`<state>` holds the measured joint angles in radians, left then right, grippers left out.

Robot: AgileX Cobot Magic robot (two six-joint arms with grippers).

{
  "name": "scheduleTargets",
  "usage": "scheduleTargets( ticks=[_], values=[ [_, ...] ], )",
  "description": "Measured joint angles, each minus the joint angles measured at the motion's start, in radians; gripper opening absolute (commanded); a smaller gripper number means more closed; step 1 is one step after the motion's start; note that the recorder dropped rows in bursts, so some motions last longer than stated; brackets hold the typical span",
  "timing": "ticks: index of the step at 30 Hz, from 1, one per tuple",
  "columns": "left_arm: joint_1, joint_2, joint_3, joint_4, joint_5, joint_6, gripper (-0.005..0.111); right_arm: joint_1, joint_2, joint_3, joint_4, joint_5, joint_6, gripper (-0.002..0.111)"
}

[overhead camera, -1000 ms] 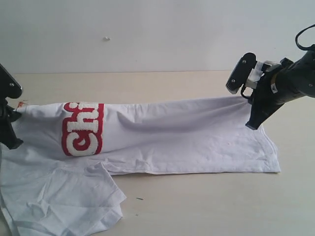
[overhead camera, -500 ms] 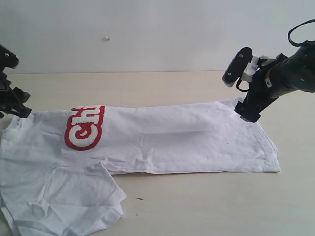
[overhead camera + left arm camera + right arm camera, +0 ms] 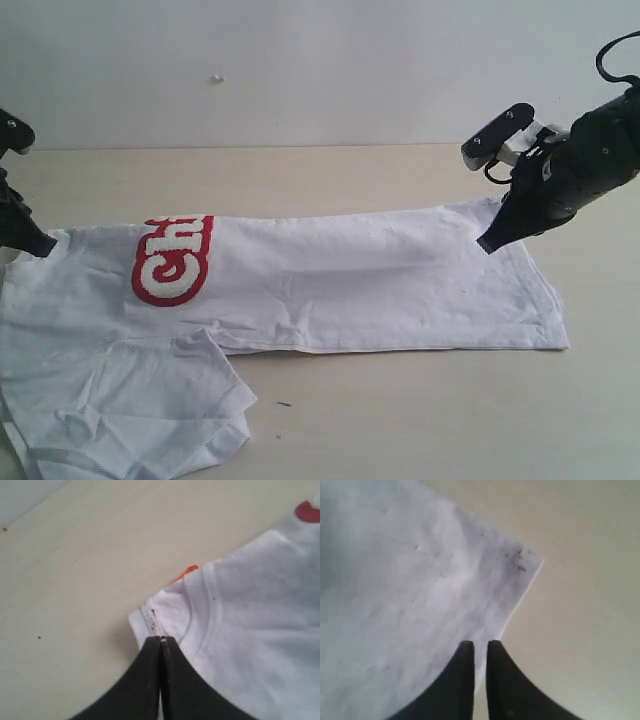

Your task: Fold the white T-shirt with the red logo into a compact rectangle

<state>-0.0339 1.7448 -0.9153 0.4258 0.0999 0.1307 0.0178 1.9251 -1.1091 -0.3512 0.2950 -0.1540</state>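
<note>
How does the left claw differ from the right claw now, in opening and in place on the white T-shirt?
The left claw has its fingers pressed together; the right claw shows a narrow gap. The left claw sits at the collar end of the white T-shirt, by the orange tag; the right claw sits at the hem end. Both are black, tips at the shirt's edge.

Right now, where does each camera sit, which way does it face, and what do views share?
Exterior: off the arms, facing over the table to the wall; shows white T-shirt, left gripper, right gripper.
Left wrist: above its closed fingers, looking down at collar and orange tag.
Right wrist: above its fingers, looking down at a shirt corner.
Shared: exterior and left wrist both show the red logo.
</note>
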Motion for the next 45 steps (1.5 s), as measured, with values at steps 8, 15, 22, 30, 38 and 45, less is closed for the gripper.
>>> scheduleTargets(
  ticks=[8, 15, 22, 30, 38, 45],
  values=[
    [-0.137, -0.008, -0.001, -0.012, 0.151, 0.045, 0.000, 0.000, 0.000, 0.000, 0.133, 0.146, -0.030, 0.000],
    [-0.151, -0.058, -0.001, -0.141, 0.413, 0.152, 0.000, 0.000, 0.000, 0.000, 0.332, 0.176, -0.133, 0.000],
    [-0.136, -0.120, -0.001, -0.619, 0.746, 0.676, 0.000, 0.000, 0.000, 0.000, 0.400, 0.197, -0.150, 0.000],
    [-0.250, -0.199, 0.045, -0.796, 0.841, 0.827, 0.016, 0.000, 0.000, 0.000, 0.440, 0.204, -0.150, 0.000],
    [-0.440, -0.209, 0.144, -0.782, 0.757, 0.830, 0.055, 0.000, 0.000, -0.008, 0.465, 0.207, -0.150, 0.000],
    [-0.541, -0.210, 0.247, -0.637, 0.598, 0.830, 0.061, 0.000, 0.000, -0.008, 0.470, 0.207, -0.152, 0.000]
  ],
)
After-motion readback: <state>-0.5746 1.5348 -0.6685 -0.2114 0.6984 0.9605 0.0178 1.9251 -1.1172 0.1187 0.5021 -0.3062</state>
